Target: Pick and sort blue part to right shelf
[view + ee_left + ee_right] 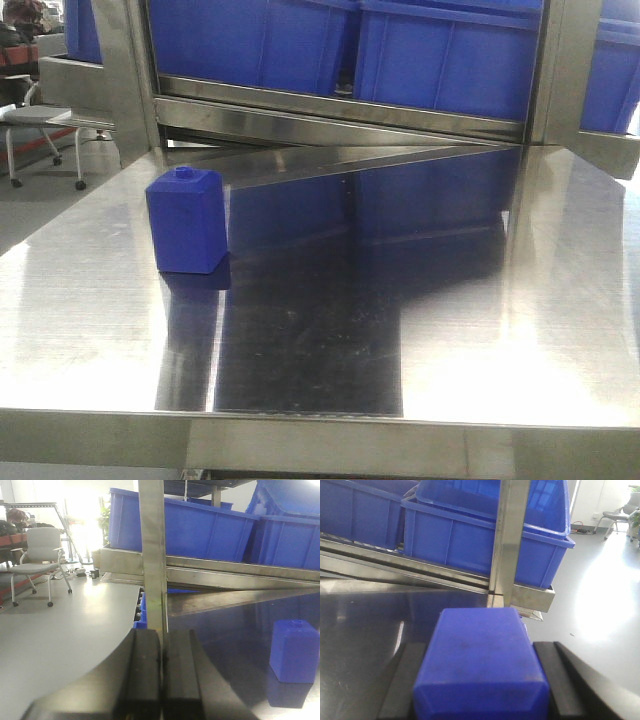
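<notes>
- Right gripper [480, 685]: jaws spread wide and clamped on both sides of the blue part [480, 660], with a black finger [402, 680] against each flank.
- Only a flat face of the part shows in the right wrist view and the neck and cap are hidden. I judge it is the task's piece, since the other blue block is elsewhere.
- The part is off the table [480, 300] and held in the air in front of the shelf [530, 597], below the blue bins [470, 535] and near the steel post [507, 540].
- Left gripper [161, 670]: fingers pressed together, nothing between them, idle well above the table edge.
- Blue block with stud [187, 222] stands upright on the left of the table. It is not the target, so leave it.
- Progress: the pick looks done.
- Left to do: carry the part to the shelf, set it in, release. None of that shows as done.
- The front view shows no arm at all, so I cannot tell how close the part is to the shelf.
</notes>
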You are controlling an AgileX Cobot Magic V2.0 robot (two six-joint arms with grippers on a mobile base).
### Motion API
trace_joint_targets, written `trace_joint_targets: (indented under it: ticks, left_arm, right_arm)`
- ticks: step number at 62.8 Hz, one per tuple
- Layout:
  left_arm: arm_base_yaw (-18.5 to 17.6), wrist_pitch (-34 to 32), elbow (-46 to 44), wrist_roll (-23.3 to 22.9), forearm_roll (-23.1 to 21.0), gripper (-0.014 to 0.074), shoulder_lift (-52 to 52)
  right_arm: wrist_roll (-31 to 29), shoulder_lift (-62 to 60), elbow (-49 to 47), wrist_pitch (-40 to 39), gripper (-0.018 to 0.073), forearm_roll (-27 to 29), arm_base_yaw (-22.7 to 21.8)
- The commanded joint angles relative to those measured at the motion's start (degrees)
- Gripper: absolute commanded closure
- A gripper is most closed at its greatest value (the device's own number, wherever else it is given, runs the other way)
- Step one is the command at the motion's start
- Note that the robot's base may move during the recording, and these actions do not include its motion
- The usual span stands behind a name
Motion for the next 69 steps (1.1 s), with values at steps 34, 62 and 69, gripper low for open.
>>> trace_joint_targets:
  ticks: [34, 62, 69]
  left_arm:
    - [-0.36, -4.71, 1.23, -0.32, -0.38, 0.0473, -1.27]
    - [-0.36, -5.2, -5.67, -2.0, -1.42, 0.0473, 9.13]
    - [-0.36, -5.06, -8.51, -6.26, -1.45, 0.0473, 14.26]
  right_arm:
    - [-0.61, 0.13, -1.64, -4.99, 0.0172, -0.75, -0.35]
    - [-0.61, 0.13, -1.64, -4.99, 0.0172, -0.75, -0.35]
    - [-0.61, 0.13, -1.64, -4.99, 0.0172, -0.75, -0.35]
